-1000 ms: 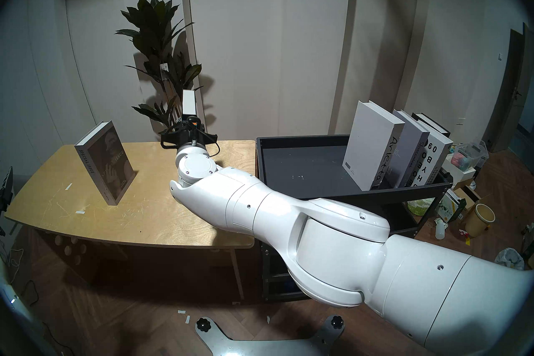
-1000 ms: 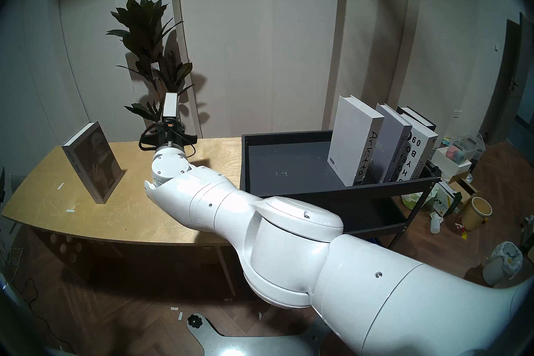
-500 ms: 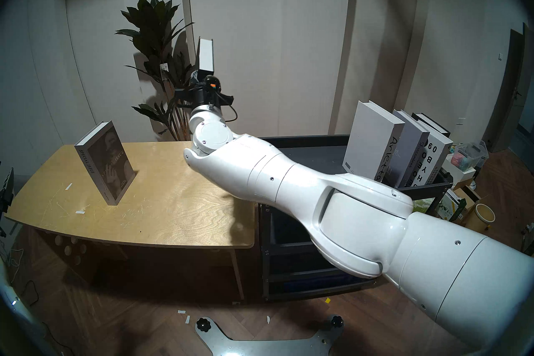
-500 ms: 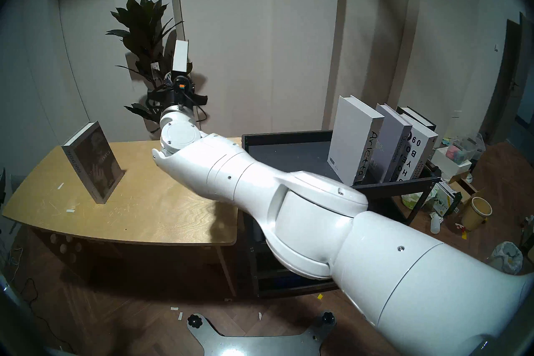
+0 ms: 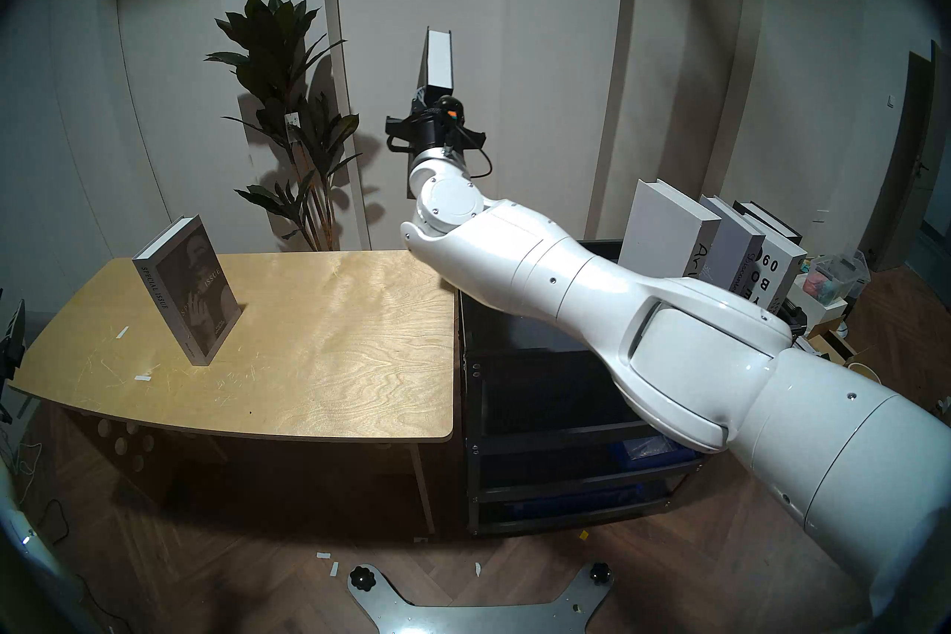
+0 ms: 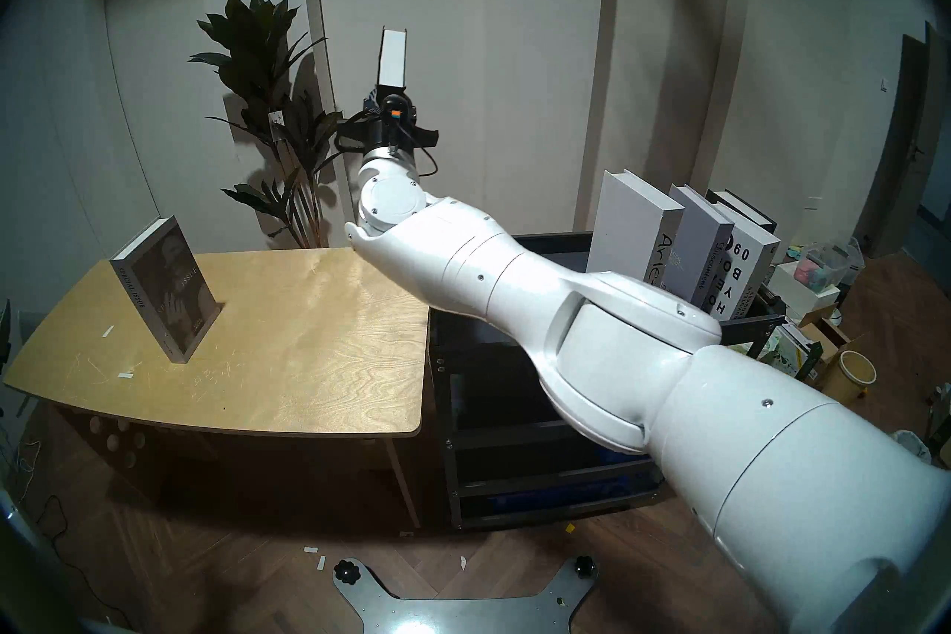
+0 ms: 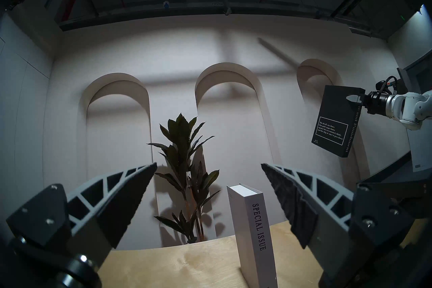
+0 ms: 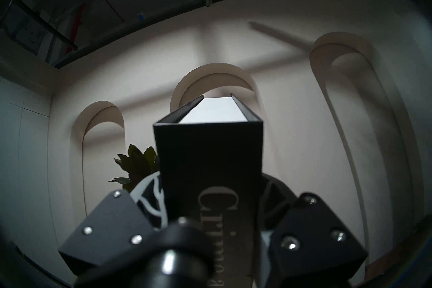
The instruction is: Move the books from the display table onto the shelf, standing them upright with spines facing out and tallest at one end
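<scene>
My right gripper [image 5: 428,99] is shut on a black book [image 5: 440,61] titled Crime and Punishment [image 8: 210,152] and holds it upright, high in the air over the table's back right corner, beside the shelf [image 5: 597,245]. On the shelf, a white Arietta book [image 5: 664,247], a grey book [image 5: 736,252], a white lettered book [image 5: 779,273] and a black book [image 5: 767,218] lean at the right end. A grey SPECIAL ISSUE book [image 5: 190,288] stands on the display table [image 5: 334,350]. My left gripper [image 7: 208,164] is open, facing its spine [image 7: 257,233].
A tall potted plant [image 5: 288,103] stands behind the table against the arched wall. Boxes, a plastic tub and a yellow bucket [image 6: 854,373] clutter the floor right of the shelf. My right arm [image 5: 643,319] spans the shelf's top tray.
My right arm has lifted the black book from near the table's back edge and swung it up and to the right, toward the shelf. The left gripper and the grey book have not moved.
</scene>
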Controlling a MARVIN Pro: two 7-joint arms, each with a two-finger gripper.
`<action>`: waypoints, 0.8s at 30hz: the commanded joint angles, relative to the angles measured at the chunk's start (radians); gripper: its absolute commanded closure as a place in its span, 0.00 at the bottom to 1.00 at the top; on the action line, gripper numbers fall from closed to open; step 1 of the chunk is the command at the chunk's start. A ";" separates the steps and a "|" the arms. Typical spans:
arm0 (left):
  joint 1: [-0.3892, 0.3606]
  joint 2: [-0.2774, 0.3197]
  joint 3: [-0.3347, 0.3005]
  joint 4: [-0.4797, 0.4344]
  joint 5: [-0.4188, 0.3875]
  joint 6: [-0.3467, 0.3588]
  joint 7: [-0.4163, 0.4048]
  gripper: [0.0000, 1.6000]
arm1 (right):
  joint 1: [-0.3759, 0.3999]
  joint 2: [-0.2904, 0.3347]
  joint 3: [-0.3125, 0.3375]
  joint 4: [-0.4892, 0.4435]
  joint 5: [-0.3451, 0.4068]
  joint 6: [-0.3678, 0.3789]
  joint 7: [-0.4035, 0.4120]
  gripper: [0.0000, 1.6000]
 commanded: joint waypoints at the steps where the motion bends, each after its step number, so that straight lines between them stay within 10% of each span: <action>1: -0.004 0.016 -0.003 -0.016 -0.003 -0.002 0.001 0.00 | 0.111 0.097 0.050 -0.064 0.000 0.036 0.026 1.00; 24: -0.003 0.012 -0.007 -0.032 -0.004 0.006 0.001 0.00 | 0.117 0.265 0.094 -0.261 0.211 0.427 0.232 1.00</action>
